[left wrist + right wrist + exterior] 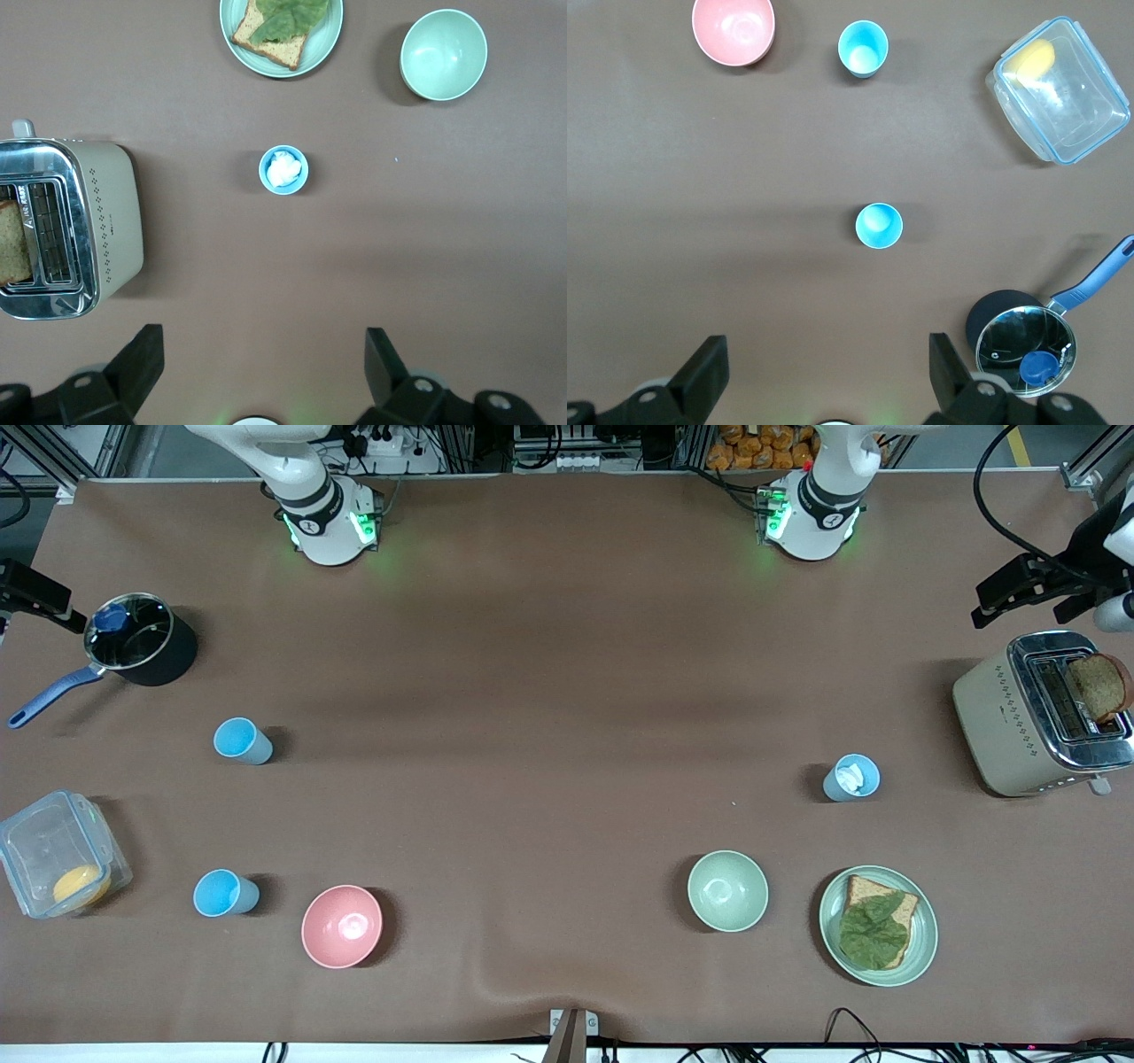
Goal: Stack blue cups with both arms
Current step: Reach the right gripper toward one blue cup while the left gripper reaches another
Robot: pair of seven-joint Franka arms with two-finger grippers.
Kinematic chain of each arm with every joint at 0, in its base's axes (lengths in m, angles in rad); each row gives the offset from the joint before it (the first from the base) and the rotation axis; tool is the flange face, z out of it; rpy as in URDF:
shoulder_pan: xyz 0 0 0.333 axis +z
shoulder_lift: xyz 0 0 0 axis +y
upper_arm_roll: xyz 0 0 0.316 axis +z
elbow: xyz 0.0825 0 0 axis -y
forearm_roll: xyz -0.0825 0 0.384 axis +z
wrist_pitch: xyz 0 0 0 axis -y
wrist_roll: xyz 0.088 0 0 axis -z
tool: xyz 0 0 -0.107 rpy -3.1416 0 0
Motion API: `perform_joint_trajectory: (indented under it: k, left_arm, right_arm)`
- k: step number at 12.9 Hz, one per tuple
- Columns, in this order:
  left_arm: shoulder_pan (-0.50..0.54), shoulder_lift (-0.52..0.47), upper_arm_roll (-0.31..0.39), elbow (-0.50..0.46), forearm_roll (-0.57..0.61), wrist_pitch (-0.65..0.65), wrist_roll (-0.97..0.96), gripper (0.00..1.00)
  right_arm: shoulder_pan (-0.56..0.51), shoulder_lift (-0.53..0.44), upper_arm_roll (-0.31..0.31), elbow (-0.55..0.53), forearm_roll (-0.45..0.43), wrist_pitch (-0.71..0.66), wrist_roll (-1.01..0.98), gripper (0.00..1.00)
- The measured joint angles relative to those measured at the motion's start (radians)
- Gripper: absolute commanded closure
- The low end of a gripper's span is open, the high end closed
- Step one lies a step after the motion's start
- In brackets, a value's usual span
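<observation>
I see both arms parked high and waiting, blue cups untouched. Toaster (1028, 717) sits at the left arm's end of the table with a bread slice (1101, 685) poking out of one slot; left wrist view crops that slice at the frame edge. Black saucepan (142, 639) with glass lid and blue handle sits at the right arm's end. The clear lidded container (60, 852) holds something yellow I can't identify.

Green plate (921, 948) carries bread topped with lettuce, green bowl (727, 890) beside it, pink bowl (342, 926) toward the right arm's end.

One blue cup (242, 740) stands nearer the front camera than the saucepan. The other blue cup (851, 778) is near the toaster, with something white inside. The brighter sky-blue cup (224, 893) stands beside the pink bowl.

Left gripper (261, 372) over bare table, fingers spread wide. Right gripper (828, 372) likewise wide, holding nothing. In the front view both grippers sit at the frame edges, partly cropped. No legible writing.
</observation>
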Motion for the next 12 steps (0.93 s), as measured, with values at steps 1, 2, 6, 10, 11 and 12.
perform_joint_trajectory:
  k: [1, 2, 6, 10, 11, 12]
  left_arm:
    - [0.000, 0.002, 0.000, -0.001, 0.000, 0.000, 0.000, 0.00]
    - [0.000, 0.003, 0.001, -0.001, 0.000, 0.000, 0.000, 0.00]
    - [0.017, 0.014, 0.004, -0.004, 0.000, -0.001, 0.007, 0.00]
    - [0.021, 0.088, 0.003, -0.036, 0.000, 0.024, 0.041, 0.00]
    - [0.022, 0.106, 0.003, -0.071, 0.000, 0.071, 0.041, 0.00]
    - [0.023, 0.118, 0.003, -0.120, 0.000, 0.131, 0.041, 0.00]
  right_arm:
    - [0.000, 0.000, 0.000, 0.000, 0.000, -0.001, 0.000, 0.00]
    - [0.000, 0.000, 0.000, 0.000, 0.000, -0.004, 0.000, 0.00]
    - [0.000, 0.000, 0.000, 0.000, 0.000, -0.006, 0.000, 0.00]
    - [0.000, 0.000, -0.002, -0.001, 0.000, -0.007, -0.001, 0.00]
    - [0.000, 0.003, -0.002, -0.004, 0.000, -0.009, -0.001, 0.00]
    - [0.000, 0.012, -0.002, -0.007, -0.001, -0.010, -0.001, 0.00]
